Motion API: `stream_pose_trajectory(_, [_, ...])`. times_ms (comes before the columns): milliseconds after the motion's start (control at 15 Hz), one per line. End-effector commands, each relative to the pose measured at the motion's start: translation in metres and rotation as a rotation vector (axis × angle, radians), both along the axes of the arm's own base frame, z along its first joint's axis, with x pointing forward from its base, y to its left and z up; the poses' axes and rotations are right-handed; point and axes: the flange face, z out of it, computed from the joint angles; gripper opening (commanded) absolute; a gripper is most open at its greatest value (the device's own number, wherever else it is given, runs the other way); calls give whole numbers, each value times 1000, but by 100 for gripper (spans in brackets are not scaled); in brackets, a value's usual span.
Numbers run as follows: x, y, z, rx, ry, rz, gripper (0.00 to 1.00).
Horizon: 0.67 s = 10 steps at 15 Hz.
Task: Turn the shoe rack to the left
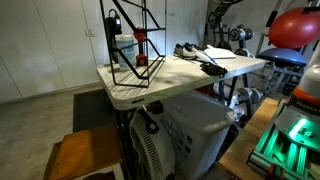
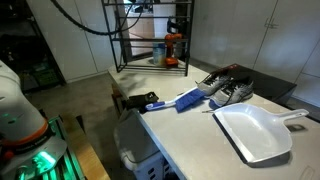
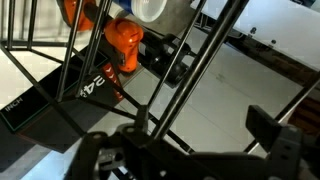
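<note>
Table edge: the shoe rack of thin black metal rods (image 1: 130,45) stands at one end of the pale rectangular tabletop (image 1: 175,75), its base close to the corner and to both edges that meet there.
Room on the table: in both exterior views a bare stretch of tabletop lies between the rack and the other things on the table.
Clutter further along: a pair of grey and white shoes (image 2: 226,90), a blue brush (image 2: 188,100) and a white plastic dustpan (image 2: 255,132) lie well apart from the rack (image 2: 150,35).
Inside the rack: an orange and black object (image 3: 125,45) stands on the tabletop within the rods, with a white cylinder (image 3: 165,10) just beside it.
Around the table: a white slatted laundry basket (image 1: 195,125) sits low against the near edge, a wooden stool (image 1: 85,155) is beside it, and a red exercise ball (image 1: 295,28) is beyond the far end.
Arm: only the lower part of the arm shows, at the picture's edge and away from the rack, in both exterior views.
Gripper: in the wrist view the black gripper (image 3: 185,150) has its jaws spread wide and clamps nothing.
Rack against gripper: slanting rods (image 3: 204,60) cross right in front of the fingers (image 3: 268,135), and a rod joint sits in the gap between them; whether any rod touches a finger cannot be made out.
</note>
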Motion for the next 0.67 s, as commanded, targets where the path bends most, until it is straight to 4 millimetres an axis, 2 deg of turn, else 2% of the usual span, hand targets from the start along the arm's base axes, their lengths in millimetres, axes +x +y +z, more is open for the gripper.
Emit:
stream_pose_trajectory(0, [-45,-20,-9,-130,-27,120,100])
stream_pose_trajectory(200, [-65,-35,-17,-287,-6,195,100])
stream_pose_trajectory(400, [-76,-39,-18,-405,13,271,100])
stream_pose_trajectory(533, [-65,-40,-12,-371,-5,233,100])
stream_pose_trajectory(600, [-67,-39,-11,-384,-13,243,100])
